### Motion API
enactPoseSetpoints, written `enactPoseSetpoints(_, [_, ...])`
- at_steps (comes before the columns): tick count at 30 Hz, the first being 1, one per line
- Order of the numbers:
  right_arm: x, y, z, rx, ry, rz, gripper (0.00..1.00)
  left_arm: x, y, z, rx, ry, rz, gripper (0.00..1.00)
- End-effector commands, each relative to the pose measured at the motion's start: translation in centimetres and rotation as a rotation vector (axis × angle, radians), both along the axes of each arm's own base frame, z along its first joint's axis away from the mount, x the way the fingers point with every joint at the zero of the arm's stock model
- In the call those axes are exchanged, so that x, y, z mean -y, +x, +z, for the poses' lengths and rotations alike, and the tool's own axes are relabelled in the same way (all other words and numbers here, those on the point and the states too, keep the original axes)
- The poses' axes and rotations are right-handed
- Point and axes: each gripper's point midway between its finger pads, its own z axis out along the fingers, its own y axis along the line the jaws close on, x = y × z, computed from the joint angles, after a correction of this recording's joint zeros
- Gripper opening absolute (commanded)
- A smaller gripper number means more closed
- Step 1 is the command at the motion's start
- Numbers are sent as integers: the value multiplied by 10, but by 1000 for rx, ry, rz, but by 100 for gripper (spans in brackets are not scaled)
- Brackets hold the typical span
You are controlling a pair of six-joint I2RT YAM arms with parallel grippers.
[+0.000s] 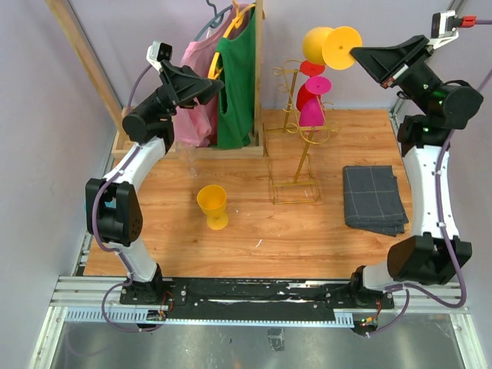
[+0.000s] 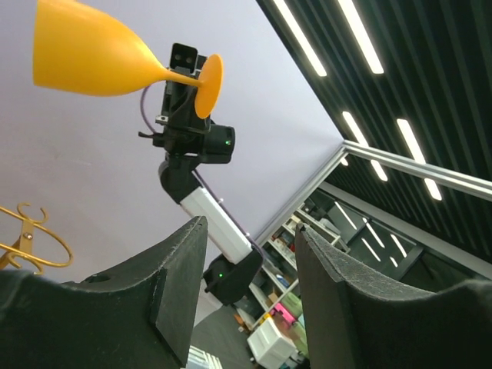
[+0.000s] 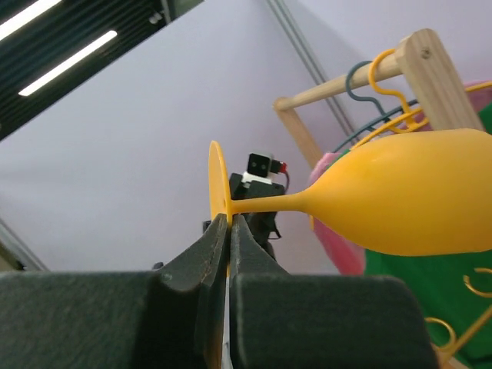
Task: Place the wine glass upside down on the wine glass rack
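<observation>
wine glass [image 1: 329,46], yellow, lying sideways in the air near the top of the wine glass rack [image 1: 301,157]; right pincer [image 3: 228,224] clamped on the edge of the foot, presumably leaving the bowl free for inverting onto a hook; left pincer [image 2: 250,231] spread, holding nothing, raised well apart.

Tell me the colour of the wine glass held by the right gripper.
Orange-yellow wine glass, clearest in the right wrist view.

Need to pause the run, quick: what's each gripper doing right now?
Left gripper: open, empty.
Right gripper: shut on the edge of the glass's foot.
</observation>
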Motion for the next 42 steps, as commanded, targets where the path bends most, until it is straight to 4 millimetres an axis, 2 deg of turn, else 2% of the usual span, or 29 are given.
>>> enactPoseSetpoints(1, [15, 21, -30, -14, -169, -181, 1, -10, -55, 11, 283, -33, -4, 54])
enactPoseSetpoints(11, [60, 57, -80, -208, -390, -530, 1, -9, -58, 11, 288, -18, -10, 53])
enactPoseSetpoints(20, [83, 69, -112, -365, -429, -655, 1, -9, -59, 11, 287, -11, -9, 52])
enactPoseSetpoints(29, [92, 88, -164, -628, -333, -560, 1, -9, -59, 7, 279, -7, -6, 52])
enactPoseSetpoints(34, [88, 92, -180, -682, -308, -510, 1, -9, -56, 4, 266, -6, -4, 52])
enactPoseSetpoints(42, [78, 96, -194, -727, -250, -415, 1, -8, -53, 2, 259, -7, -4, 52])
